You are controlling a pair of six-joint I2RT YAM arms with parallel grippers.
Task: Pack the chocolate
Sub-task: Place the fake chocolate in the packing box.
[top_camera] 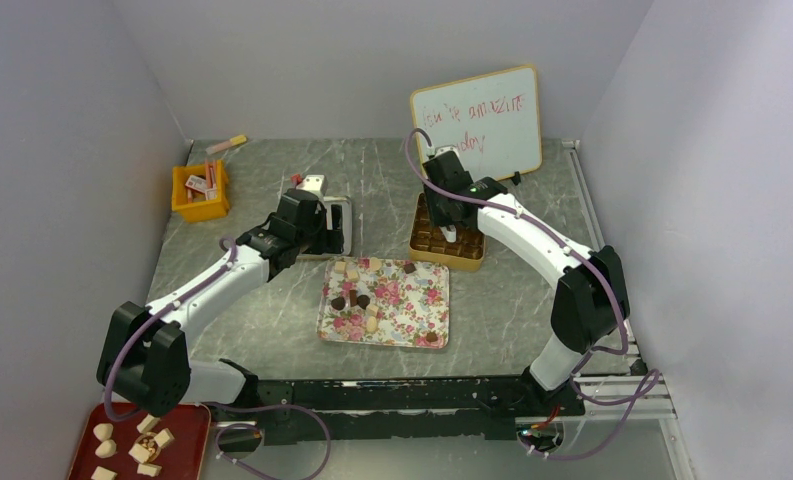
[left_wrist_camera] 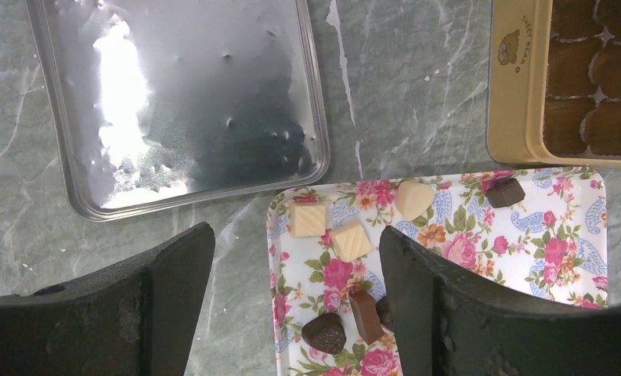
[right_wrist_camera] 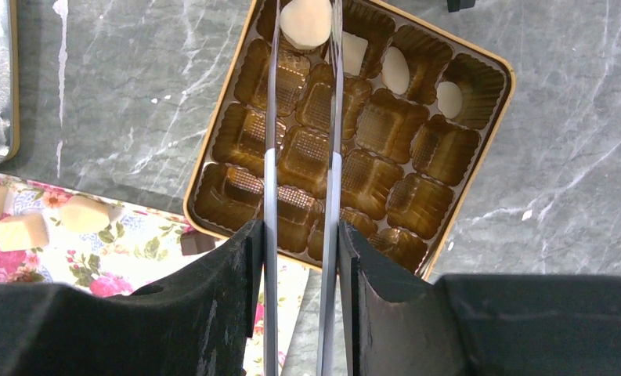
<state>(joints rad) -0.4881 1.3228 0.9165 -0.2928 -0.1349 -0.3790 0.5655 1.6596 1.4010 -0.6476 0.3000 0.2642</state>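
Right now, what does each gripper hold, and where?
Right gripper squeezes metal tongs across both blades; the tips flank a cream chocolate. Left gripper holds nothing.

A whiteboard [top_camera: 477, 120] with red handwriting is propped against the back wall on the grey marbled counter [top_camera: 512, 310]. A yellow bin [top_camera: 200, 212] holding red-and-white packets [top_camera: 202, 183] is set at the far left, and a shiny metal lid [left_wrist_camera: 182, 102] is laid flat near the middle.

Top view: even diffuse light, soft faint shadows on the table [top_camera: 272, 330]. Left wrist: blown-out glare on silver lid [left_wrist_camera: 127, 102]. Wrist views: left pincer [left_wrist_camera: 295, 243] and right pincer [right_wrist_camera: 299, 235] near-black, detail lost; tongs [right_wrist_camera: 270, 180] glint; backgrounds sharp.
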